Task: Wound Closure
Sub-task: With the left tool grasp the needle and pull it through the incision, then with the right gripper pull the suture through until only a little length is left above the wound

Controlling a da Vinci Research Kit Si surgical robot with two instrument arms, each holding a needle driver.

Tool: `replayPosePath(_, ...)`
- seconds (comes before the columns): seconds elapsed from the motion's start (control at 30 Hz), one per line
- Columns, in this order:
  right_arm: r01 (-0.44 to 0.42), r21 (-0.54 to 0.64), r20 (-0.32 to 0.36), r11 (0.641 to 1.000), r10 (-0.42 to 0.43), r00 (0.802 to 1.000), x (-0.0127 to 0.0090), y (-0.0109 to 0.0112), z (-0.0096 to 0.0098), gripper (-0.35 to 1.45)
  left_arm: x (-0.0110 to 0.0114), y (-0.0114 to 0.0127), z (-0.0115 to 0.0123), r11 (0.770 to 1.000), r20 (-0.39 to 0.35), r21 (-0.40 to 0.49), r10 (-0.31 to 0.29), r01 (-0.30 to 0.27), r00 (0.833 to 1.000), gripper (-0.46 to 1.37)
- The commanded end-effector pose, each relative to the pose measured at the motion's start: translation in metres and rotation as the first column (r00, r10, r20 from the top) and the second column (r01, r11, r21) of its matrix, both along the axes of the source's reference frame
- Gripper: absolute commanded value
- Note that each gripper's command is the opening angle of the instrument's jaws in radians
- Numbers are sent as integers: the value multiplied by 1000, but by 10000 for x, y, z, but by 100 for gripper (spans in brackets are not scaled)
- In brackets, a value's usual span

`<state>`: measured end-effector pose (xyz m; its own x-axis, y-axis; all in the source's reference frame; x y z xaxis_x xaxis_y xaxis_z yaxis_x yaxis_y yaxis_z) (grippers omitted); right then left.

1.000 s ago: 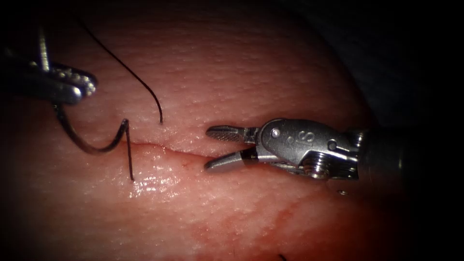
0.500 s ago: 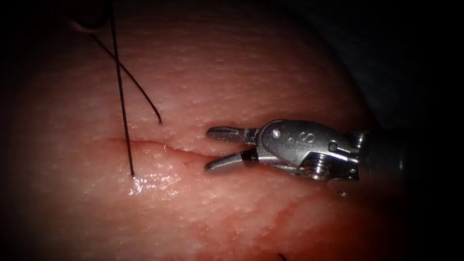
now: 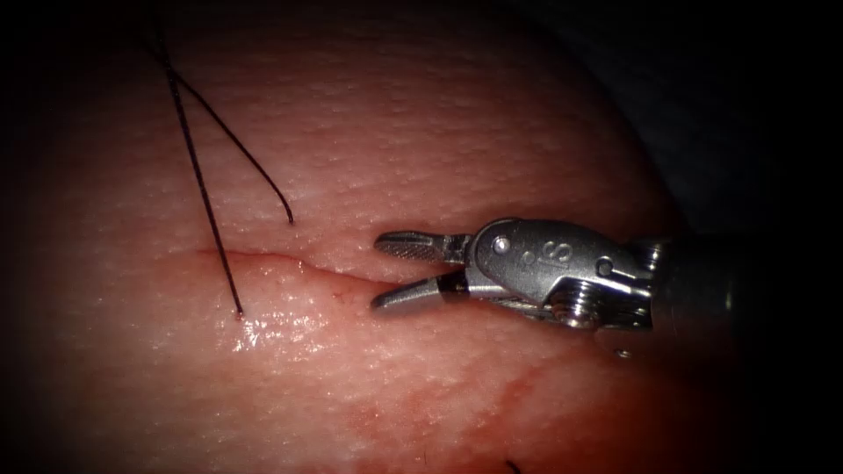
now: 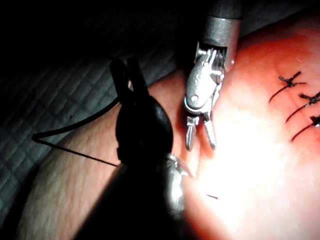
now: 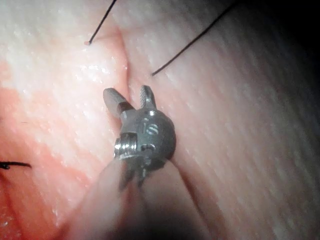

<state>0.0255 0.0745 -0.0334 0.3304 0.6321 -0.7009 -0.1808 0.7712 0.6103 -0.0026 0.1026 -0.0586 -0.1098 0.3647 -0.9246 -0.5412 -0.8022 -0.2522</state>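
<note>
Nearest of all, red fluid (image 3: 492, 404) stains the front slope of the tissue (image 3: 457, 132), and a short cut end of thread (image 3: 512, 466) pokes up at its 6 o'clock edge. Just beyond, on the near lip of the cut (image 3: 290, 263) and towards its left end, the thread (image 3: 198, 180) meets the wet, shiny surface at a small puncture. From there it rises taut towards 11 o'clock, crossing over the cut.

At 3 o'clock from that puncture, the right arm's tool (image 3: 378, 270) hovers over the right end of the cut. Its jaws are spread wide, one tip over each lip, and they grip nothing. The right wrist view shows the same tool (image 5: 127, 91) splayed across the cut, with both strands meeting the tissue ahead of it.

On the far lip a second strand (image 3: 255, 167) meets the tissue at 10 o'clock from the right tool's tips and curves away towards 11 o'clock, crossing the taut strand farther back in the shadow.

Seen from the left wrist, the left arm's tool (image 4: 129, 67) is a dark silhouette with thread running beside it. Whether it grips anything cannot be told. Beyond it stands the right tool (image 4: 200, 147), and farther still a row of tied stitches (image 4: 290, 80).
</note>
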Motion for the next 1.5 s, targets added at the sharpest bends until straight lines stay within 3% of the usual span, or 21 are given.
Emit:
replayPosePath(0.03,-2,-1,1,1000,2,1000,0,0,0,26,4,5,-2,999,-23,-38,-8,7,1000,-35)
replayPosePath(0.27,-2,0,1,1000,2,1000,1,-1,-2,29,19,18,-6,988,-73,-151,-38,27,997,-35)
replayPosePath(0.4,-25,62,5,998,25,1000,4,-7,-7,63,21,9,2,986,-100,-167,-29,12,995,-35)
replayPosePath(0.47,-33,85,6,996,33,999,8,-13,-12,41,19,-1,10,986,-109,-169,-7,-11,994,-35)
replayPosePath(0.5,-34,85,6,996,33,999,9,-14,-14,40,18,-4,12,987,-108,-161,-2,-16,994,-35)
replayPosePath(0.8,-8,106,-15,994,10,1000,39,-23,-32,50,12,-42,34,992,-85,-122,28,-39,996,-35)
replayPosePath(1.1,-4,79,-7,997,4,1000,67,-31,-13,51,3,-77,22,995,-18,-79,57,-59,998,-35)
replayPosePath(1.5,9,53,17,999,-10,1000,106,-45,12,53,-2,-87,14,995,3,-67,70,-70,998,-35)
